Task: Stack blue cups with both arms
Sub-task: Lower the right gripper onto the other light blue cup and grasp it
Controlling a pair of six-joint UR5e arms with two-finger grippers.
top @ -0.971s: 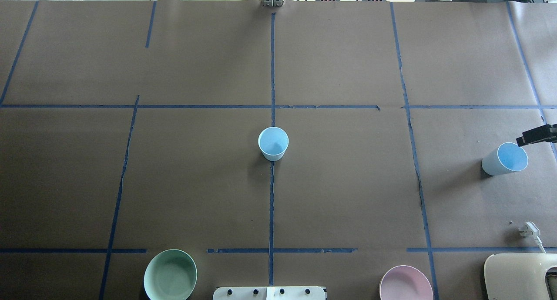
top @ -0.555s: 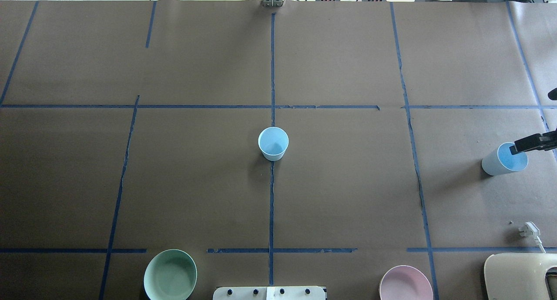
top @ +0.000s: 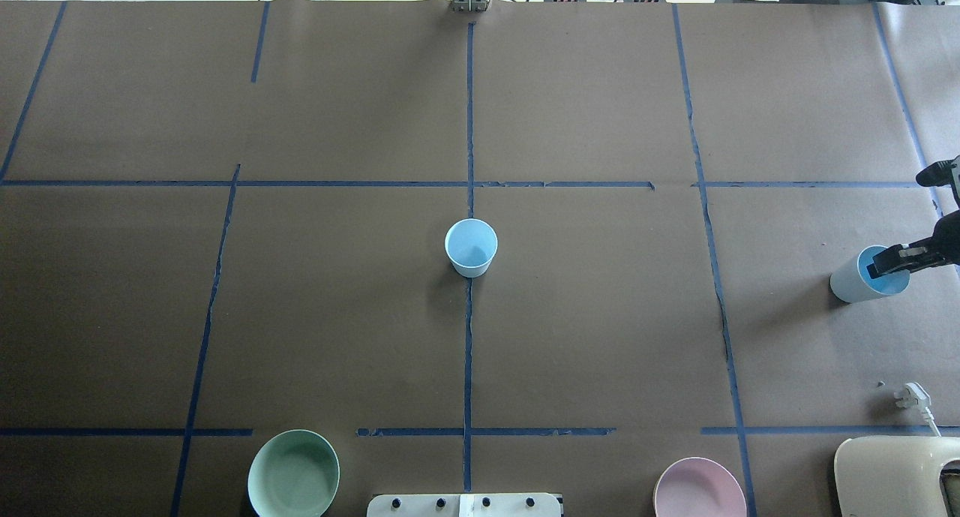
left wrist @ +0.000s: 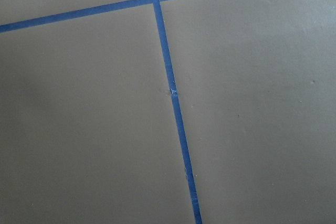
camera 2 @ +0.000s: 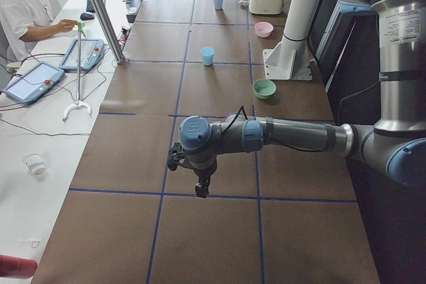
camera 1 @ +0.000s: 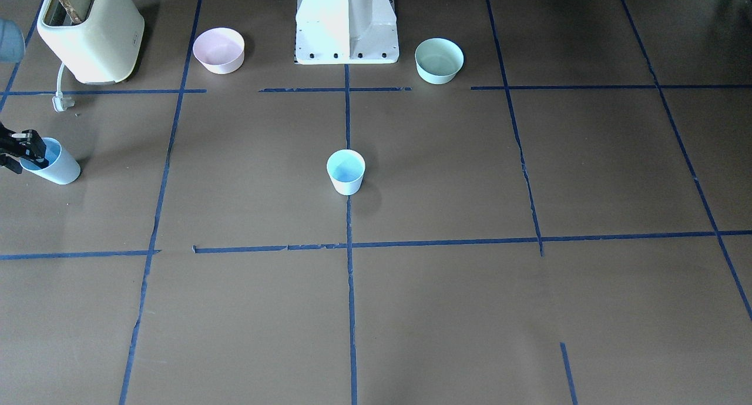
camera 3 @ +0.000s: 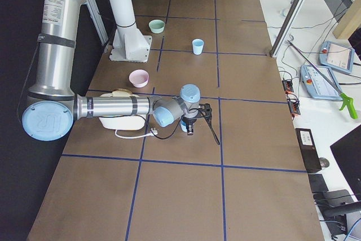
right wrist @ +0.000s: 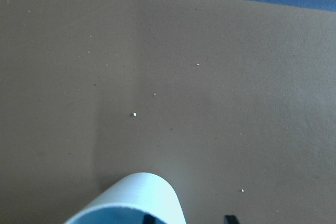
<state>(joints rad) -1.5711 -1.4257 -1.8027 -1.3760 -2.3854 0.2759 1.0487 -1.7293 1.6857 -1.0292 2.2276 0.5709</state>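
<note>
Grasp step in hand: right gripper, jaws open astride the rim of the right-hand blue cup, should next close, lift and carry it to the centre blue cup; the left gripper is empty, but whether it is open or closed cannot be told.

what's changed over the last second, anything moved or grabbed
The right gripper moved in from the table's right edge, toward the robot. It now has one finger inside the mouth of the right-hand blue cup, with the jaws apart and no grip taken yet. That cup, the centre blue cup, the green bowl and the pink bowl stayed where they were.
</note>
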